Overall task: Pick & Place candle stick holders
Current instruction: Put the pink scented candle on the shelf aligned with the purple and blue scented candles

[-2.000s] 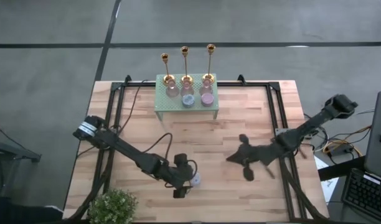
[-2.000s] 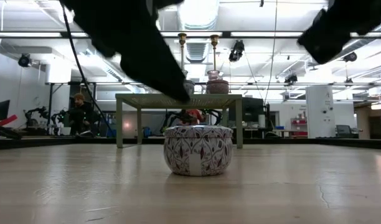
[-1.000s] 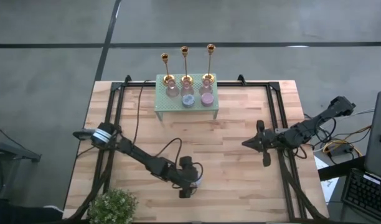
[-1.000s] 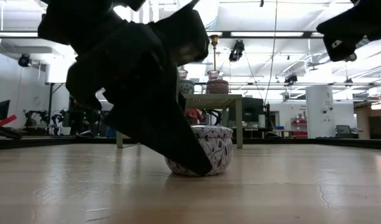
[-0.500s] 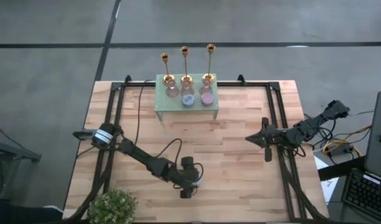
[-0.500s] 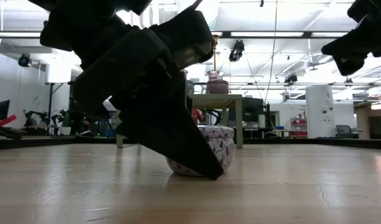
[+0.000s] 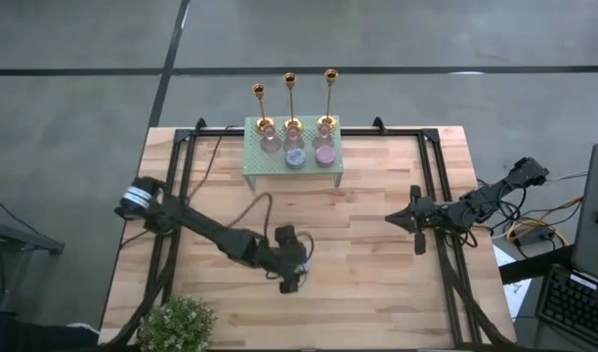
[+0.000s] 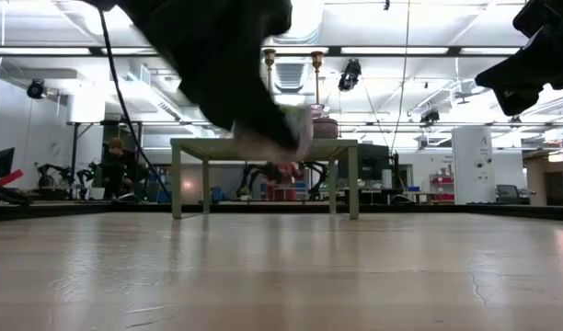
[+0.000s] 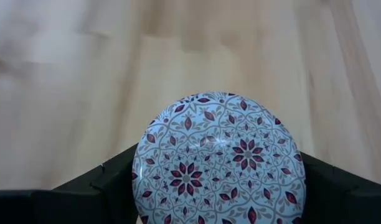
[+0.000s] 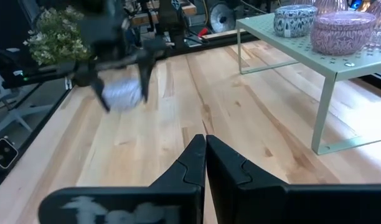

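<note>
glossy patterned tin (image 9: 218, 158), pale wood table (image 7: 377, 293).

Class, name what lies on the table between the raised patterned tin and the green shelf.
Nothing: in the high view, only bare wooden table separates the patterned tin in the left gripper from the green shelf.

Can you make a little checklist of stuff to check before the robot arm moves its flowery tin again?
1. Left end effector shut on the flowery tin: ok.
2. Tin off the table: ok, only the green shelf stands on the wood in the low view.
3. Right end effector shut, empty and away from the tin: ok.
4. Free spot on the green shelf: ok, front left in the high view.
5. Three gold candlesticks upright on the shelf: ok.
</note>
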`<state>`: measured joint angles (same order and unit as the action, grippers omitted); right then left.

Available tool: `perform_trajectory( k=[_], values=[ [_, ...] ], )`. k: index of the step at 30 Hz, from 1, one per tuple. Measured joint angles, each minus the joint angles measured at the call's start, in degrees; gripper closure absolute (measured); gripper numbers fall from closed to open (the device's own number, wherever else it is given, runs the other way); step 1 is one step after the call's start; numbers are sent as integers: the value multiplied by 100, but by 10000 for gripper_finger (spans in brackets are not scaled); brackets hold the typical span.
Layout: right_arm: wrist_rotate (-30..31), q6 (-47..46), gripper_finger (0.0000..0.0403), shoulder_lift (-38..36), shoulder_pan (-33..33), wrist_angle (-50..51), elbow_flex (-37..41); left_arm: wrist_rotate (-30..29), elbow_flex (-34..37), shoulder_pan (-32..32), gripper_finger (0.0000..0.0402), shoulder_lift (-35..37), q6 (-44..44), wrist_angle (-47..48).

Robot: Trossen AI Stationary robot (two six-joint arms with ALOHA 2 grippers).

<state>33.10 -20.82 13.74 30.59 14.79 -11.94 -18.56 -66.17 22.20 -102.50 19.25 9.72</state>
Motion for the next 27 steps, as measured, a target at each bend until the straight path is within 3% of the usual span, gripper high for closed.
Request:
perform_trajectory(
  k=[8, 15, 27],
  values=[
    [-7, 0, 394, 68, 0, -4, 2, -380, 0, -601, 94, 1139, 423, 905],
    [-4, 0, 394, 64, 0, -3, 2, -1134, 0, -1465, 91, 1933, 914, 1892],
    [-11, -19, 394, 68, 0, -2, 2, -1200, 154, -2977, 93, 2055, 1090, 1968]
  ],
)
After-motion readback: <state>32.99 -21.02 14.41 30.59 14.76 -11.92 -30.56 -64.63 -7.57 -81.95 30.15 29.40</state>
